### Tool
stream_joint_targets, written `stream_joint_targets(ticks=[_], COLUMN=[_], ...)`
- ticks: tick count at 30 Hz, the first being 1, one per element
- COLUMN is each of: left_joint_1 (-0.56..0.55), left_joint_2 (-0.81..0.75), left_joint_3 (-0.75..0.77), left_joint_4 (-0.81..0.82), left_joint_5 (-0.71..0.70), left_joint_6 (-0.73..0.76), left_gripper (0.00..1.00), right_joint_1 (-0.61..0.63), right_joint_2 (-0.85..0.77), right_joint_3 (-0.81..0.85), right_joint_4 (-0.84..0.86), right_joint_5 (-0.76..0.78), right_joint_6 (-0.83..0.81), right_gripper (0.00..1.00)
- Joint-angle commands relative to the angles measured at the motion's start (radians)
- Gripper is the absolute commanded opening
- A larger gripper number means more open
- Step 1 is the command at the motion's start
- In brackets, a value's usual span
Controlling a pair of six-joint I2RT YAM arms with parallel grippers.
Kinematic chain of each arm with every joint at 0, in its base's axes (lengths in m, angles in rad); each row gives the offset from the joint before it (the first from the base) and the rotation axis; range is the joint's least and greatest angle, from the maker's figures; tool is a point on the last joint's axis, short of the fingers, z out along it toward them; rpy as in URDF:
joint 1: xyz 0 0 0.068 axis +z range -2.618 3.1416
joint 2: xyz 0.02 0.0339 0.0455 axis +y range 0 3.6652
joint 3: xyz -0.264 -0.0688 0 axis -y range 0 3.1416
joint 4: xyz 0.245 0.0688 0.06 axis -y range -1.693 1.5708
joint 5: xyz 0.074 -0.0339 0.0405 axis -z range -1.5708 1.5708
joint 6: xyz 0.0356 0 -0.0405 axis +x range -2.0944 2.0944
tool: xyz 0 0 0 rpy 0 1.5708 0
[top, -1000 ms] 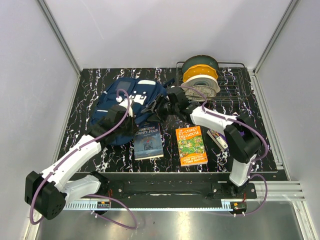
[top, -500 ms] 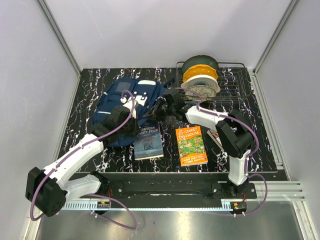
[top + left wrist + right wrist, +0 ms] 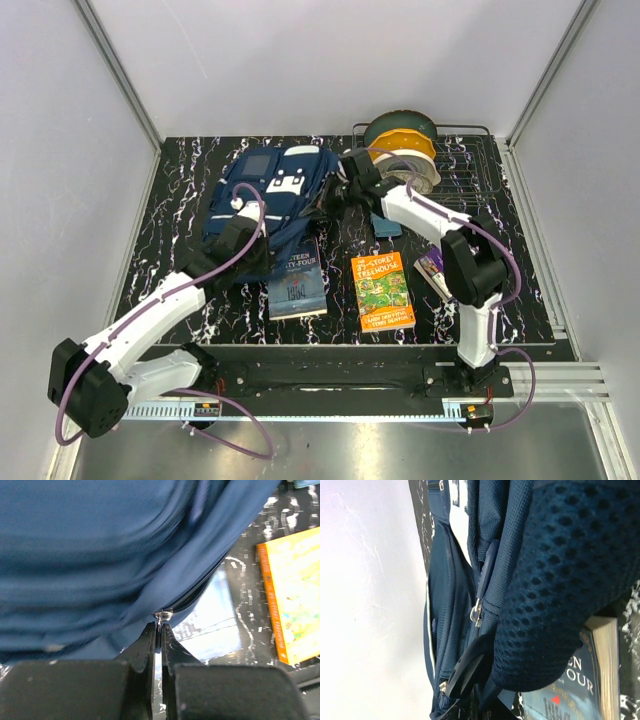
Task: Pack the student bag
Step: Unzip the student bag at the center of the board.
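Both claws are at the student bag (image 3: 272, 195), which lies on the left half of the table (image 3: 175, 185), its near end overlapping the far edge of a blue book (image 3: 298, 288). Our left claw (image 3: 160, 630) is pressed together, pinching a small metal zipper pull (image 3: 163, 614) on the bag's near side. Our right claw (image 3: 336, 196) meets the bag's right edge, but we cannot tell whether it is spread or closed. We judge the step to be unzipping. The left should draw the pull steadily along the zipper line, not away from the fabric, while the right braces the bag taut so the teeth part cleanly. The bag's long axis runs roughly near-to-far, leaning slightly rightward at the far end, with its patched end toward the back wall.
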Motion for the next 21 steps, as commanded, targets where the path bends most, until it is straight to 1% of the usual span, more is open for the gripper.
stream_joint_targets(ticks=[1, 3, 5, 6, 7, 9, 10, 11, 13, 14, 15, 16, 18, 21], left_joint_1=[0.024, 0.035, 0.041, 0.042, 0.042, 0.042, 0.042, 0.042, 0.042, 0.042, 0.042, 0.042, 0.042, 0.041], left_joint_2=[-0.037, -0.048, -0.063, -0.078, -0.083, -0.094, -0.094, -0.086, -0.076, -0.062, -0.054, -0.048, -0.025, 0.003], left_joint_3=[-0.033, -0.036, -0.039, -0.038, -0.038, -0.038, -0.035, -0.033, -0.026, -0.015, -0.009, 0.001, 0.010, 0.027], left_joint_4=[-0.212, -0.234, -0.245, -0.243, -0.224, -0.172, -0.158, -0.142, -0.118, -0.115, -0.110, -0.102, -0.096, -0.066], left_joint_5=[-0.158, -0.166, -0.166, -0.160, -0.146, -0.082, -0.065, -0.036, -0.020, -0.018, -0.020, -0.023, -0.017, 0.008], left_joint_6=[-0.059, -0.086, -0.100, -0.100, -0.093, -0.071, -0.070, -0.068, -0.070, -0.071, -0.073, -0.071, -0.068, -0.056], left_gripper=[0.00, 0.00, 0.00, 0.00, 0.00, 0.00, 0.00, 0.00, 0.00, 0.00, 0.00, 0.00, 0.00, 0.00], right_joint_1=[-0.085, -0.089, -0.094, -0.096, -0.094, -0.094, -0.094, -0.093, -0.093, -0.093, -0.090, -0.088, -0.079, -0.042], right_joint_2=[0.071, 0.122, 0.150, 0.179, 0.190, 0.182, 0.167, 0.144, 0.056, 0.024, -0.040, -0.069, -0.147, -0.227], right_joint_3=[0.203, 0.280, 0.315, 0.349, 0.363, 0.346, 0.325, 0.293, 0.176, 0.132, 0.039, -0.009, -0.123, -0.241], right_joint_4=[-0.082, -0.111, -0.131, -0.137, -0.155, -0.153, -0.139, -0.125, -0.085, -0.065, -0.044, 0.003, 0.027, 0.108], right_joint_5=[0.044, 0.048, 0.044, 0.031, 0.012, -0.039, -0.045, -0.045, -0.030, -0.030, -0.035, -0.038, -0.039, -0.042], right_joint_6=[-0.133, -0.156, -0.162, -0.167, -0.171, -0.173, -0.174, -0.176, -0.171, -0.153, -0.139, -0.127, -0.092, -0.017], right_gripper=[0.00, 0.00, 0.00, 0.06, 0.18, 0.34, 0.52, 0.59, 0.73, 0.74, 0.74, 0.75, 0.75, 0.75])
